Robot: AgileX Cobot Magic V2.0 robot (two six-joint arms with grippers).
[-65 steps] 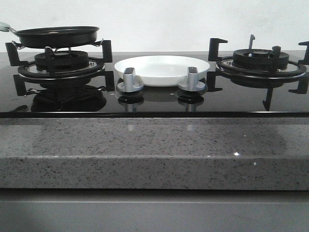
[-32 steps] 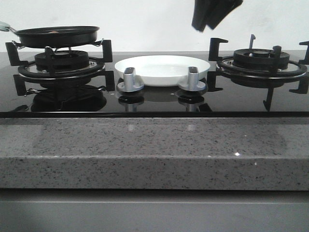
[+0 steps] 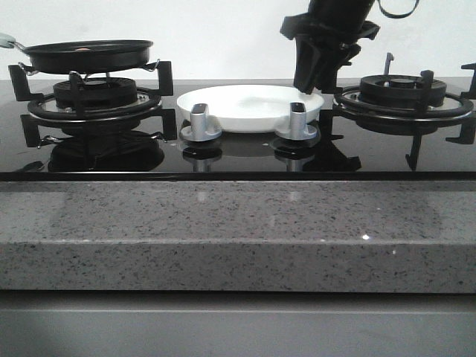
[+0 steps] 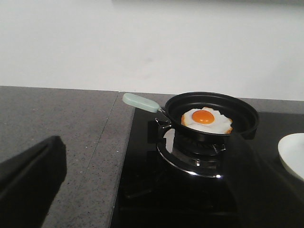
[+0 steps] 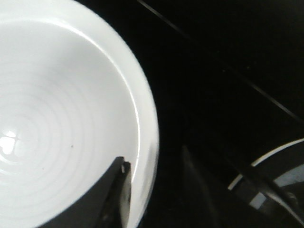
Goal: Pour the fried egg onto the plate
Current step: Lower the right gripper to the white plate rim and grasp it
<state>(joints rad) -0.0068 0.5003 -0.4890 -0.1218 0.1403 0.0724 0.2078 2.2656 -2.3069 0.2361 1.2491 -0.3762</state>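
**Egg in the pan, plate bare, right gripper at the plate's rim**

The fried egg is seen lying flat in the black frying pan, white with an orange yolk at its middle. The pan is seated on the left burner of the black glass hob, its pale green handle pointing out over the grey counter. The plate is set on the hob between the two burners, behind the two silver knobs, and nothing is held in it.

From the front, the pan is viewed edge-on and its contents are barely made out; the egg is shown clearly only by the left wrist camera. There the left gripper is spread wide, empty, and well apart from the pan.

The right gripper is shown from the front pointing down at the plate's right rim, near the right burner. In the right wrist view one dark finger is seen just inside that rim, the other outside it; contact with the rim cannot be told. The jaws are parted and hold nothing.
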